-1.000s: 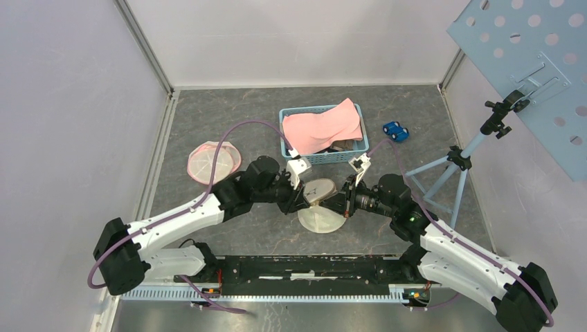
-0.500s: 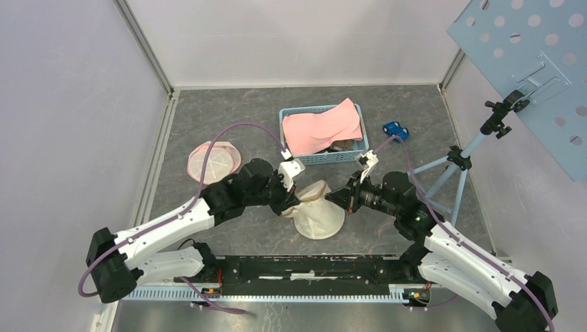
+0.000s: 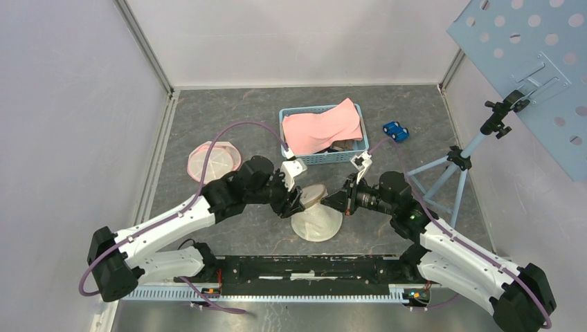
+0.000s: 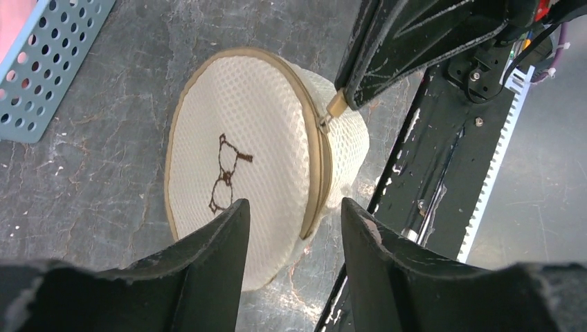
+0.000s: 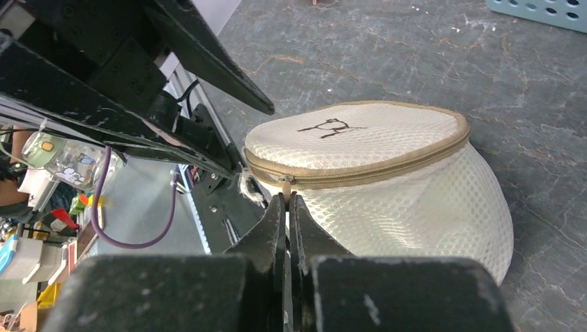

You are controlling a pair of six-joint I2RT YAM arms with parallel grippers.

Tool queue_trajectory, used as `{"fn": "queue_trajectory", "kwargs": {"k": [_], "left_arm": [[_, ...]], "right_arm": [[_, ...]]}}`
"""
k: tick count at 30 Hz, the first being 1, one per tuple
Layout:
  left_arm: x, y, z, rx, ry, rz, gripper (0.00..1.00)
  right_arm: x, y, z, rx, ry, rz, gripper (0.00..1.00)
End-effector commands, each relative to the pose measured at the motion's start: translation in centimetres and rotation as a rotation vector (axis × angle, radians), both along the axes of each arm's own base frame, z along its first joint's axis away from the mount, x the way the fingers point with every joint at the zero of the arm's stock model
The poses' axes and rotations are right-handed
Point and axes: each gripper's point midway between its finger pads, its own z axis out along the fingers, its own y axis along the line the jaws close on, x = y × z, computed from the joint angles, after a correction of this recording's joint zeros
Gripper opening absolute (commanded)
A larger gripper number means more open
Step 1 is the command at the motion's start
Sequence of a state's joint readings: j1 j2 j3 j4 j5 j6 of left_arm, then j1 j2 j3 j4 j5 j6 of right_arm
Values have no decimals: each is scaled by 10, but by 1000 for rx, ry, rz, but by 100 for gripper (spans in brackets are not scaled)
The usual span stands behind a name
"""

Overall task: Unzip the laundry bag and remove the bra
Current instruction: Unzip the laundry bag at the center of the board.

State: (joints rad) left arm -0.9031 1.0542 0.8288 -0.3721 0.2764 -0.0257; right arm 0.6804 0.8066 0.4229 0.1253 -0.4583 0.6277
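The laundry bag is a round white mesh pouch with a tan zipper and a bra drawing on its lid. It stands on the table between my two grippers. My right gripper is shut on the tan zipper pull at the bag's near side. The zipper looks shut along the side that shows. My left gripper is open and hovers over the bag without touching it. The zipper pull shows there, pinched by the right fingers. The bra is hidden inside the bag.
A blue basket with a pink cloth stands just behind the bag. A pink round mesh bag lies at the left, a blue toy car at the back right. A tripod stand is at the right, and the black base rail is in front.
The bag has been tugged about between the grippers and now stands taller with its lid tilted up. Both grippers shifted slightly, and the right one stays on the zipper pull.
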Motion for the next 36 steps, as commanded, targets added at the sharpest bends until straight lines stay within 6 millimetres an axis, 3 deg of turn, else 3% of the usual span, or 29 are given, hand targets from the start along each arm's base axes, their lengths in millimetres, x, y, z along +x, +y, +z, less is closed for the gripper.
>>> {"fn": "queue_trajectory", "kwargs": {"k": [1, 4, 8, 15, 20, 25, 28, 31, 36], "left_arm": [[6, -18, 21, -58, -27, -27, 59], [9, -21, 17, -45, -34, -29, 59], [9, -20, 7, -19, -28, -36, 51], [6, -8, -2, 22, -49, -44, 15], [12, 19, -3, 71, -136, 23, 3], [14, 39, -3, 90, -191, 68, 3], [13, 40, -4, 95, -183, 65, 20], [7, 29, 7, 44, -154, 30, 38], [-3, 7, 27, -43, -116, -48, 50]], "right_arm": [[-1, 6, 16, 72, -32, 28, 0], [-4, 7, 15, 88, -25, 39, 0], [-4, 7, 15, 97, -24, 36, 0], [-2, 8, 16, 100, -31, 32, 0], [8, -1, 12, 30, -62, -18, 0], [20, -13, 12, -35, -101, -79, 0], [18, -7, 15, -11, -98, -48, 0], [12, -1, 13, 24, -74, -9, 0], [6, 4, 10, 61, -47, 16, 0]]}}
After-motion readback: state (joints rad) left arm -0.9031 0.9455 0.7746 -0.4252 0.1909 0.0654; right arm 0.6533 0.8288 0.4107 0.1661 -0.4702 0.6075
